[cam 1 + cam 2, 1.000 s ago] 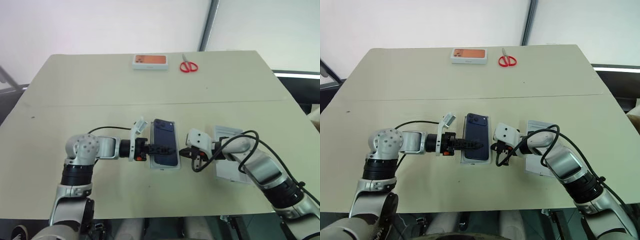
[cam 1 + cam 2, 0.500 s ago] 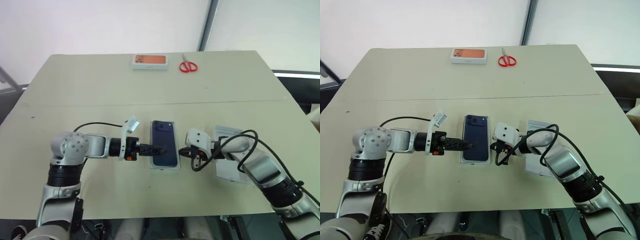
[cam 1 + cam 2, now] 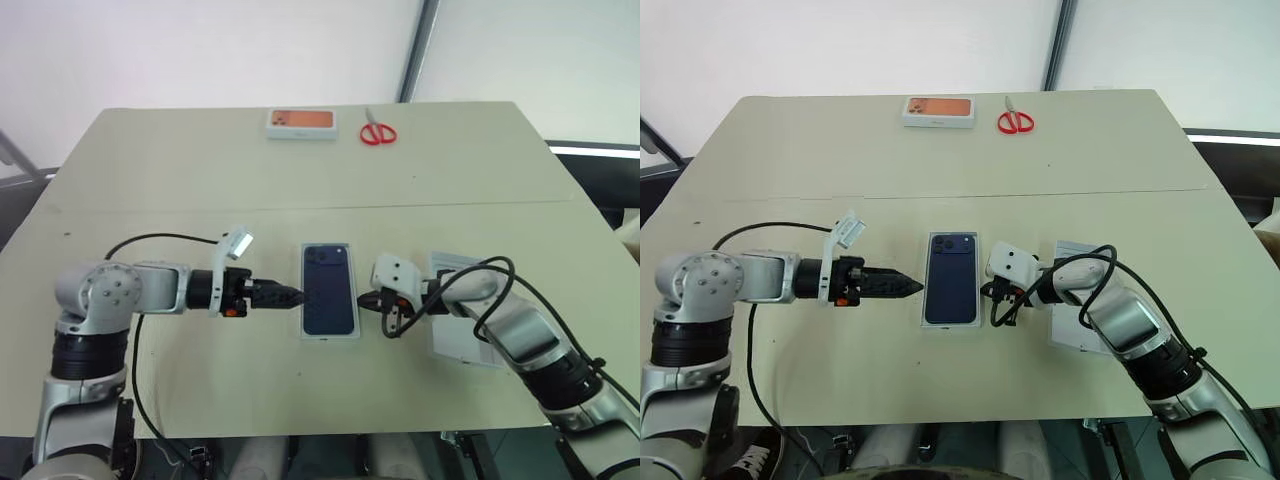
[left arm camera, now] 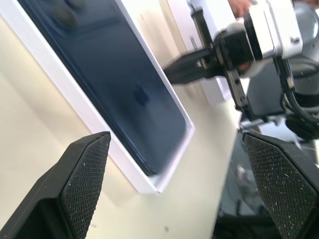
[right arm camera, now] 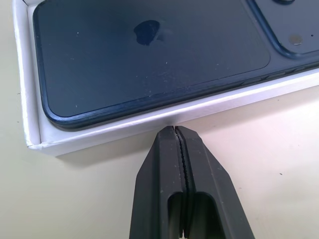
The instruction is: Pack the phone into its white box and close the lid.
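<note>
a pale beige tabletop (image 3: 200,170) stands before a white wall, with a white box with an orange picture (image 3: 300,123) and red-handled scissors (image 3: 377,132) at its far edge. near its middle the slim dark navy-blue phone (image 3: 330,287) lies back-up inside the shallow white box (image 3: 331,338), while the white lid (image 3: 462,340) rests on the tabletop under the right forearm, well to the right of the box. the left pincer (image 3: 288,296) hovers just left of the box with its fingers spread wide and empty, and the right pincer (image 5: 177,133) is pressed together, holding nothing, its tip against the box's right wall.
</note>
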You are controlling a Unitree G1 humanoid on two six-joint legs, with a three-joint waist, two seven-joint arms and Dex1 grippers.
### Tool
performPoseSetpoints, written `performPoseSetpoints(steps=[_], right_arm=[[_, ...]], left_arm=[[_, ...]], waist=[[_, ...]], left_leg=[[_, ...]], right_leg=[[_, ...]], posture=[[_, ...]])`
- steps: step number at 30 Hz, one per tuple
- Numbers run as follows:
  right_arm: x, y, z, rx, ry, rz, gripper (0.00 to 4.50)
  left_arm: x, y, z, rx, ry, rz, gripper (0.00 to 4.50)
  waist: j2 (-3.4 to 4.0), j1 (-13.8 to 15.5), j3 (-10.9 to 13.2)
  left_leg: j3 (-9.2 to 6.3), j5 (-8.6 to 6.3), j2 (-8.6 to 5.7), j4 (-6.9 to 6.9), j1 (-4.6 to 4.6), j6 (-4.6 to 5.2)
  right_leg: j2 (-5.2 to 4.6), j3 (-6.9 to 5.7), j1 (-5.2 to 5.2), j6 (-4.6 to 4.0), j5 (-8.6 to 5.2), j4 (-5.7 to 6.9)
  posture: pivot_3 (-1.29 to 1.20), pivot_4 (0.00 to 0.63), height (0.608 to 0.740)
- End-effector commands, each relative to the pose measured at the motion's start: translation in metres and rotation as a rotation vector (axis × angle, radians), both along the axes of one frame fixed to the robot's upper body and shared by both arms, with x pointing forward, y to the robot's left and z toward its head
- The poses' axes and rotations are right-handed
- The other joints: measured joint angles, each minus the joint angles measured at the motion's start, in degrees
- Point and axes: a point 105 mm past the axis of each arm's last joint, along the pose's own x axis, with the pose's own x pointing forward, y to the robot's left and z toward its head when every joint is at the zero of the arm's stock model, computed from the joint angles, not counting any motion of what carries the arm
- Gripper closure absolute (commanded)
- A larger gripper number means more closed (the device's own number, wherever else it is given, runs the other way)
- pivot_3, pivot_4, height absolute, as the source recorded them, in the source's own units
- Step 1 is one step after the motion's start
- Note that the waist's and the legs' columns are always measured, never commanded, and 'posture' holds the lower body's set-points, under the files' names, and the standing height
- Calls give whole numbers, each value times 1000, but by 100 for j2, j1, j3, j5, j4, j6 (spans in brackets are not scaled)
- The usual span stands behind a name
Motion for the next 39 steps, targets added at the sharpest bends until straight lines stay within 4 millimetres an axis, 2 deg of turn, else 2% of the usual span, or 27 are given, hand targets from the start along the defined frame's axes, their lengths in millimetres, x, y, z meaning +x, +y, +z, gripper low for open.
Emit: performPoseSetpoints(steps=[1,3,8,12,13,15,17,19,21,26,32,39], right_arm=[[-2,0,15,25,-26,54,4500],[9,-4,14,1,-74,3,4500],[20,-5,16,-3,-129,-28,4500],[24,-3,17,2,-153,-36,4500],[25,-3,17,5,-159,-44,4500],[28,-2,17,0,-175,-51,4500],[29,-3,17,3,-187,-59,4500],[30,-4,18,4,-192,-71,4500],[29,-5,17,2,-188,-69,4500],[25,-5,14,10,-178,-73,4500],[20,-6,7,10,-154,-73,4500],[15,-3,5,18,-138,-64,4500]], left_arm=[[27,24,-5,109,-109,169,840],[30,30,-10,144,-134,191,1853],[25,27,-25,191,-154,158,4447],[26,20,-27,149,-186,151,4447],[26,17,-33,158,-208,140,4447],[24,14,-44,193,-275,105,4447],[23,10,-42,161,-353,91,4447],[24,13,-40,109,-404,103,4447],[23,21,-40,147,-564,87,4447],[23,30,-38,78,-795,161,4447],[19,24,-57,95,-855,145,4447],[18,1,-64,59,-762,91,4447]], waist=[[0,3,0],[0,-7,0],[1,3,1],[1,11,1],[1,9,1],[2,0,0],[3,-11,0],[3,1,0],[4,2,0],[5,18,0],[6,17,-1],[6,8,-1]], left_leg=[[0,0,0,0,0,0],[0,0,0,-1,0,0],[3,0,-1,-2,0,0],[2,0,0,-1,-1,0],[1,0,0,0,-1,0],[3,0,-1,-1,0,0],[8,0,0,-6,0,0],[8,0,2,-7,-3,-1],[5,0,3,-4,-3,-1],[6,0,2,-4,-1,0],[3,-1,1,-2,-1,1],[1,-1,1,-1,0,2]], right_leg=[[0,0,0,0,0,0],[0,0,-1,0,0,0],[-2,2,-2,0,0,-1],[-3,2,-1,0,0,-1],[-3,2,0,0,0,-1],[-3,2,0,0,0,-1],[-4,6,-5,-1,0,-1],[-3,7,-10,-1,0,-1],[-5,6,-8,-2,0,-1],[-10,6,-4,-3,0,-3],[-9,1,1,-2,1,-7],[-3,-1,1,-1,1,-5]], posture=[[0,150,740],[0,150,740],[0,150,740],[0,150,740],[0,150,740],[0,150,740],[0,150,740],[0,150,740],[0,150,740],[0,150,740],[0,150,740],[0,150,740]])
